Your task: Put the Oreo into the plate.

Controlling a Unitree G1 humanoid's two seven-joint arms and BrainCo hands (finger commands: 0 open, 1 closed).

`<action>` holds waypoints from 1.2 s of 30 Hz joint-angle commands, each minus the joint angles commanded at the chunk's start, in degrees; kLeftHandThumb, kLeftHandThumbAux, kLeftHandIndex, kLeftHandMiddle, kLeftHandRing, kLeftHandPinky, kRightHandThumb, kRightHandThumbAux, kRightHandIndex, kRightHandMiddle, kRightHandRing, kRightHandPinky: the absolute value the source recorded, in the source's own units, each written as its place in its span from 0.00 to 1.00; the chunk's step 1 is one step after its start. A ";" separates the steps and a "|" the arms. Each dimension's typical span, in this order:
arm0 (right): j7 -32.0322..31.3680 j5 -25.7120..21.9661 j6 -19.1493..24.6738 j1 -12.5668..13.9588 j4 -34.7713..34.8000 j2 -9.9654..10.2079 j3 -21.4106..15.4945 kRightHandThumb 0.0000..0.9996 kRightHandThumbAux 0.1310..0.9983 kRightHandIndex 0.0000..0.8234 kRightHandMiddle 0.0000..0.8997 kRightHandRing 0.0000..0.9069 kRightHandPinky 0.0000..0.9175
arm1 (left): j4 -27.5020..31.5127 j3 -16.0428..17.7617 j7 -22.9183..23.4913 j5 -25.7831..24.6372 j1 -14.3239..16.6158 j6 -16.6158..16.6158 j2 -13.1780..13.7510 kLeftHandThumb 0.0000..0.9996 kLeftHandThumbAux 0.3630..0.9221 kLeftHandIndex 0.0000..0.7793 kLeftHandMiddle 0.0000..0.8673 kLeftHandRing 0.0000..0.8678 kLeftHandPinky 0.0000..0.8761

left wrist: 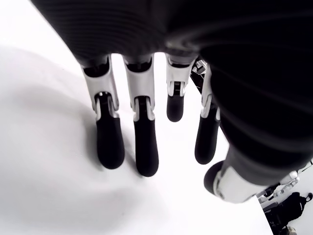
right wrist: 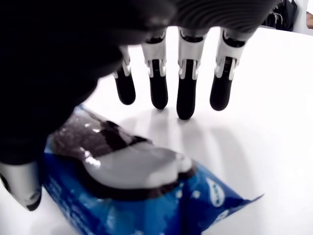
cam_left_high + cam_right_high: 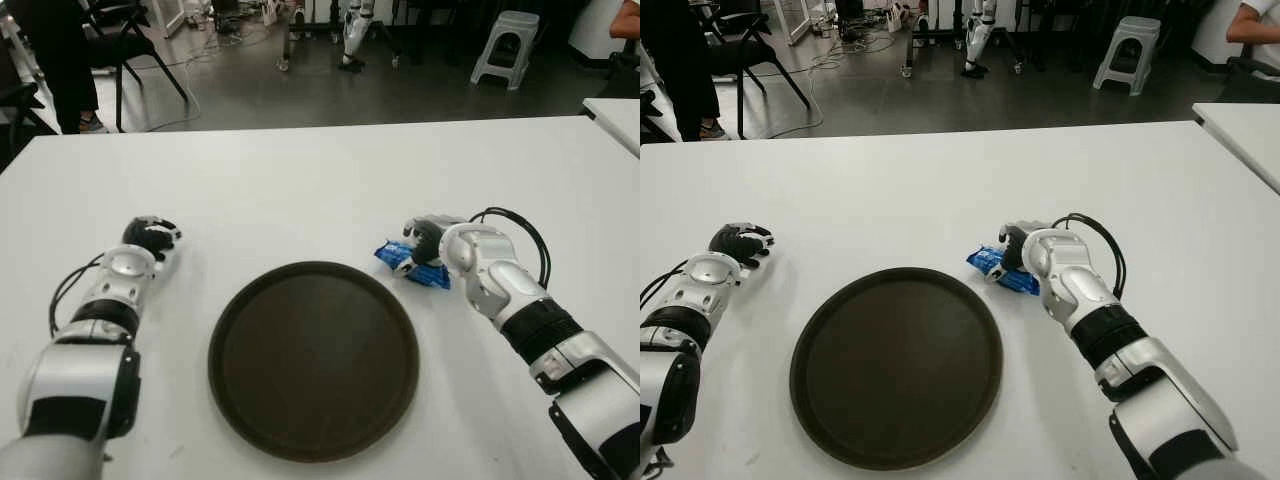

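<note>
The Oreo (image 3: pixel 432 277) is a blue packet lying on the white table (image 3: pixel 300 180), just off the right rim of the round dark plate (image 3: pixel 313 360). My right hand (image 3: pixel 425 238) hovers right over it. In the right wrist view the packet (image 2: pixel 146 196) lies under the palm, while the fingers (image 2: pixel 187 93) stretch straight past it and the thumb stands beside it, so the hand is open. My left hand (image 3: pixel 150 237) shows to the left of the plate, with its fingers (image 1: pixel 145 147) relaxed and holding nothing.
Beyond the table's far edge are black chairs (image 3: pixel 120 40), a grey stool (image 3: pixel 505 45) and a person's legs (image 3: pixel 60 70). A second white table (image 3: pixel 615 115) stands at the far right. Cables trail from my right wrist (image 3: pixel 520 235).
</note>
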State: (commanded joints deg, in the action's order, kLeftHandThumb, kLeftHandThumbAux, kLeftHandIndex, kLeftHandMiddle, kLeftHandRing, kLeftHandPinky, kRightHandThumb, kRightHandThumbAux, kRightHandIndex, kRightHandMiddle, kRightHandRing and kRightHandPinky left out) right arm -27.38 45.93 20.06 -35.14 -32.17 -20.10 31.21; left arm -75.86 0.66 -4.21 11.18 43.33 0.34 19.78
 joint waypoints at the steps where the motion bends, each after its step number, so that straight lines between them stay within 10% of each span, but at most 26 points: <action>1: 0.15 -0.01 -0.29 0.05 0.05 -0.09 0.01 0.00 0.54 0.29 0.33 0.33 0.35 | 0.00 -0.01 -0.04 0.01 -0.01 0.03 0.00 0.67 0.65 0.51 0.15 0.19 0.21; 26: 10.60 1.64 0.22 1.43 -0.18 0.88 -0.62 0.00 0.64 0.39 0.38 0.41 0.46 | 0.05 0.10 -0.34 -0.03 0.12 -0.25 -0.15 0.67 0.65 0.51 0.15 0.18 0.19; 31: 20.17 2.01 -0.08 1.47 -3.30 2.21 -0.78 0.53 0.68 0.50 0.62 0.64 0.66 | 0.00 0.54 -0.55 -0.40 -0.13 0.33 -0.20 0.67 0.65 0.51 0.17 0.20 0.21; 36: 23.70 1.50 0.70 1.16 -4.96 3.05 -0.73 0.67 0.68 0.52 0.75 0.75 0.76 | -0.03 0.76 -0.54 -0.61 -0.11 0.19 -0.23 0.67 0.65 0.51 0.16 0.20 0.21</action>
State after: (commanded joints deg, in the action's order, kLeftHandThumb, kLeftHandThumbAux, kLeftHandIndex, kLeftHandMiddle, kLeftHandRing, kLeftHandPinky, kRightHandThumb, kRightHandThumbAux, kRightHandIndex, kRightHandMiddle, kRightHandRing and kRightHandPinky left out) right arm -3.68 47.44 20.76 -33.97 -37.13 -17.05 30.48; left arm -75.89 1.42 -4.75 10.58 43.22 0.53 19.56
